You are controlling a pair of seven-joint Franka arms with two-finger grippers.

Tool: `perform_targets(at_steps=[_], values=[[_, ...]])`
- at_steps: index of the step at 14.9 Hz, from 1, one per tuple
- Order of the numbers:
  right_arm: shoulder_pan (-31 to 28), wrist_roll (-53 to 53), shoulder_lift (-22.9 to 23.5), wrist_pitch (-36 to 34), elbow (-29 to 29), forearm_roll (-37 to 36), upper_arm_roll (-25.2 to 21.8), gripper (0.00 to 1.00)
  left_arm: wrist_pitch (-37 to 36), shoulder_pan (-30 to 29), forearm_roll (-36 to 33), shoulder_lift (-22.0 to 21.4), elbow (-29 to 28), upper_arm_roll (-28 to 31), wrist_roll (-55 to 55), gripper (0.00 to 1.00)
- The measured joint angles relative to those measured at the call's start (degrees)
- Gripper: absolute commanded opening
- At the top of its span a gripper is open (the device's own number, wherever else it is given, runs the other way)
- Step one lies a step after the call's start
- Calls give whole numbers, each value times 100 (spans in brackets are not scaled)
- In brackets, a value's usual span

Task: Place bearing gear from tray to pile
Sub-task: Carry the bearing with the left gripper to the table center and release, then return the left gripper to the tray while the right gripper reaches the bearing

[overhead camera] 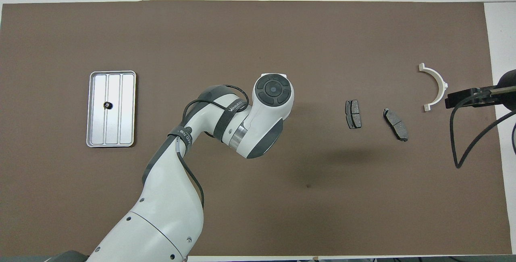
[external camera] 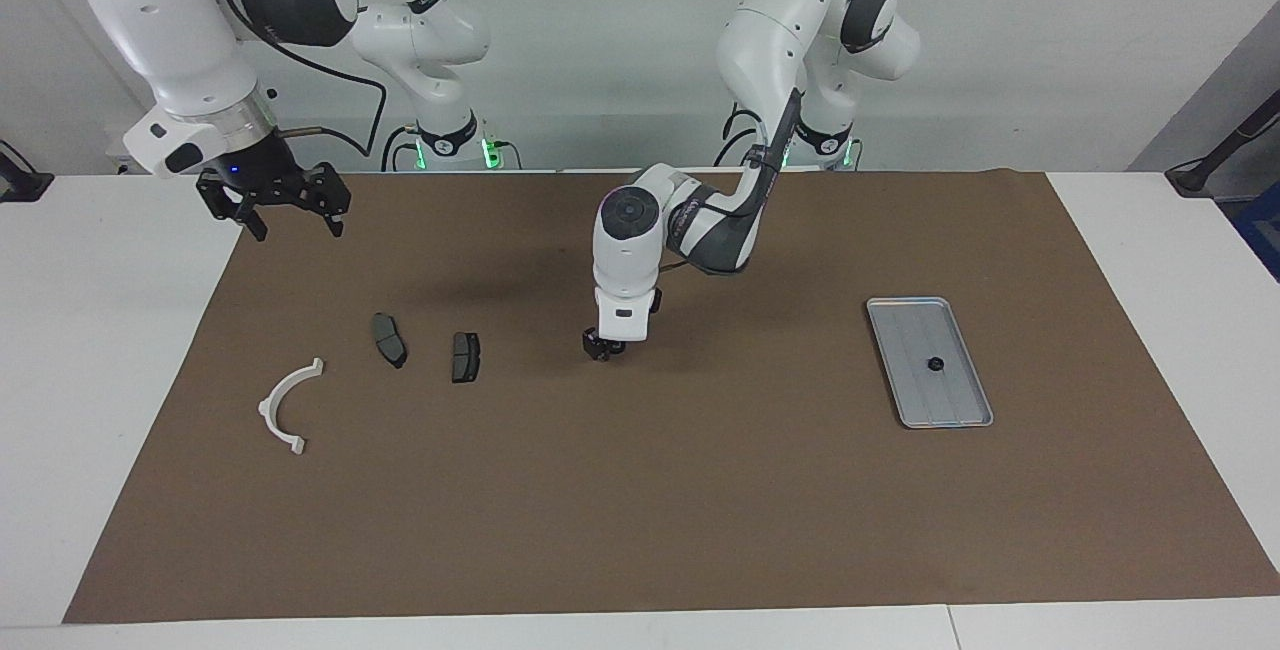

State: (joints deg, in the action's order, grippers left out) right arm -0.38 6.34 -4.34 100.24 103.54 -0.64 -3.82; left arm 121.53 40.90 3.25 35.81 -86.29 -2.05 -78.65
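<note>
Surface: brown mat [external camera: 700,490] over a white table [external camera: 110,350], flat and unwrinkled.
Room: plain grey wall at the robots' end; cables trail by both bases.
Bearing gear [external camera: 935,364]: small dark part, sitting on the tray [external camera: 960,400] near its middle, toward the left arm's end of the table — not yet lifted.
Pile: white bracket [external camera: 285,408] and two brake pads [external camera: 389,339] [external camera: 465,357], toward the right arm's end, well apart from the tray.
My left gripper [external camera: 603,345]: low over bare mat, between the tray and the pile and closer to the pile; whether it is wide, narrow or carrying anything I cannot tell. The overhead view hides it under my own wrist.
My right gripper [external camera: 290,205]: fingers spread wide, nothing in them, raised over the mat's right edge; this arm waits.
Risk one: the gear is tiny and probably round — a pinch off centre could flick it along the tray's ridges or over the rim.
Risk two: closing too low could scrape or shift the light tray.
Risk three: a long carry across the mat; a weak hold may drop the gear short of the pile.
Risk four: setting down carelessly could knock the nearest pad.
</note>
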Motion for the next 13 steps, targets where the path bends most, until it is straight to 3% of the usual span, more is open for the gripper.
perform_targets(at_steps=[4,8,13], values=[[1,-4,0,43,0,1,-2,100,-488,-384,-36,-412,18,90,206,100],[12,-181,44,243,-75,117,105,98,-1255,-1114,-54,-770,-47,112,1501,100],[64,-1255,565,359,-537,150,831,96,-1325,-2317,-65,-1444,-1075,128,3676,100]])
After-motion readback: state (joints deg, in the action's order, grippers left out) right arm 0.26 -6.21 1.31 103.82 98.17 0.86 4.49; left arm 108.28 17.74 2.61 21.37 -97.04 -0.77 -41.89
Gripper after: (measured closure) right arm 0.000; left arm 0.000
